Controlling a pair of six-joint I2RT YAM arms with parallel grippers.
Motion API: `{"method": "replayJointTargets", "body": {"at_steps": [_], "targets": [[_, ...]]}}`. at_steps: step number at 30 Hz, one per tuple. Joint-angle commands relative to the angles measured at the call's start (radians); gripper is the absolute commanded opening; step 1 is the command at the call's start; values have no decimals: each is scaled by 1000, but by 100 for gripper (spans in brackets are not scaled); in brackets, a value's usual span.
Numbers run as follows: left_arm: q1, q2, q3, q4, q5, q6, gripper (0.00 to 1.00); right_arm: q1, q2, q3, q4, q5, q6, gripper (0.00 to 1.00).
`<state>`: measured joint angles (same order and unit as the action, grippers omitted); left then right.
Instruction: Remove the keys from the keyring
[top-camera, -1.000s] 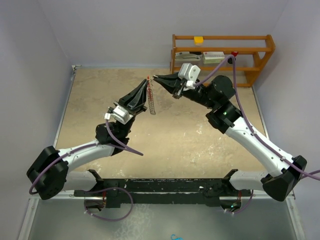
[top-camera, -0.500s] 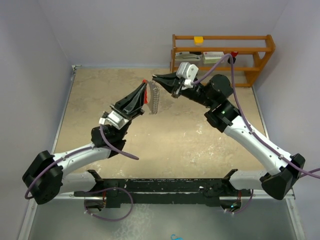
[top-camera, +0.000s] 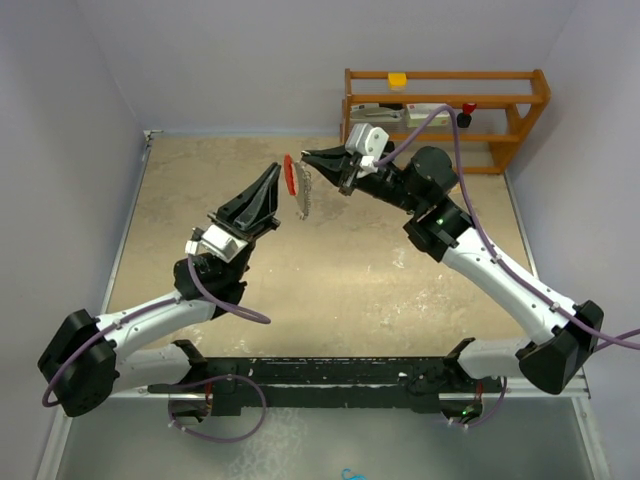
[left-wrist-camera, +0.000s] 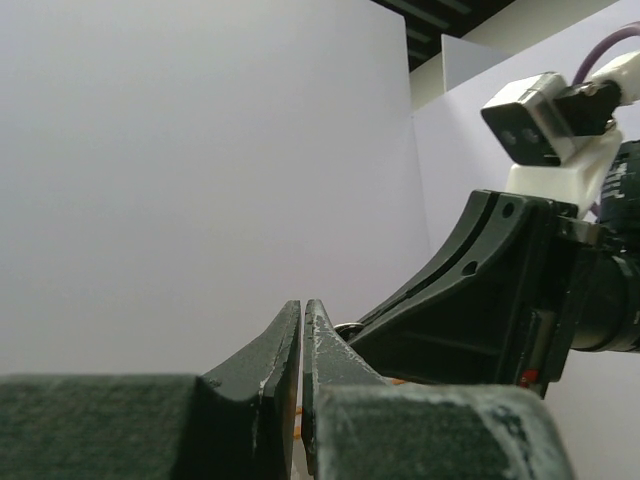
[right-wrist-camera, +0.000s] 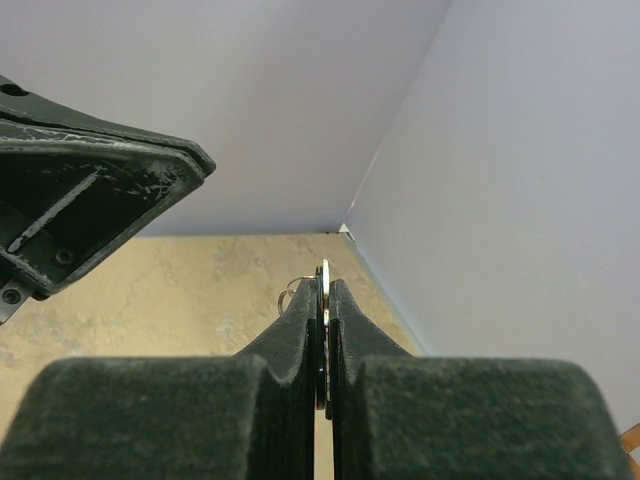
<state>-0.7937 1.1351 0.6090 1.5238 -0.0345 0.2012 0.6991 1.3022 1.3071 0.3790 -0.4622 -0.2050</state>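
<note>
The right claw (top-camera: 304, 155) is pinching the metal keyring. The right wrist view is showing it edge-on as a thin bright blade, darker lower down, sandwiched between the black fingers (right-wrist-camera: 290, 350). A small wire loop (right-wrist-camera: 295, 288) is poking out to the left of it.

The top view is showing more of that keyring than the wrist views are. There the keyring (top-camera: 290, 177), a red crescent strip joined to a silvery ridged chain-like arc, is hanging in the air right under the right claw's tip. It is hanging above the sandy tan worktop (top-camera: 200, 210) and is not touching it.

The left claw (top-camera: 275, 169) is pressed together, with only a hairline slit showing in the left wrist view. Its tip is sitting just beside the red strip; whether the two are touching is not clear. The left wrist view is also framing the right claw against a pale wall.

An orange wooden shelf (top-camera: 450, 74) at the back is carrying a yellow block (top-camera: 398, 79) and flat boxes (top-camera: 428, 113), their print too small to read.
</note>
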Motion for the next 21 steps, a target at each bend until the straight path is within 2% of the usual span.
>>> {"method": "replayJointTargets", "body": {"at_steps": [1,7,8,10,21], "targets": [[-2,-20,4,93,-82,54,1,-4,-42,33,72,22,-12,0],[-2,-74,102,-270,-42,113,13,-4,-54,20,75,27,-18,0],[-2,-78,111,-305,-33,117,23,-4,-56,19,76,27,-19,0],[-2,-85,114,-334,-16,118,28,-4,-58,15,78,23,-18,0],[-2,-42,129,-401,-4,150,30,-4,-75,9,74,16,-19,0]]}}
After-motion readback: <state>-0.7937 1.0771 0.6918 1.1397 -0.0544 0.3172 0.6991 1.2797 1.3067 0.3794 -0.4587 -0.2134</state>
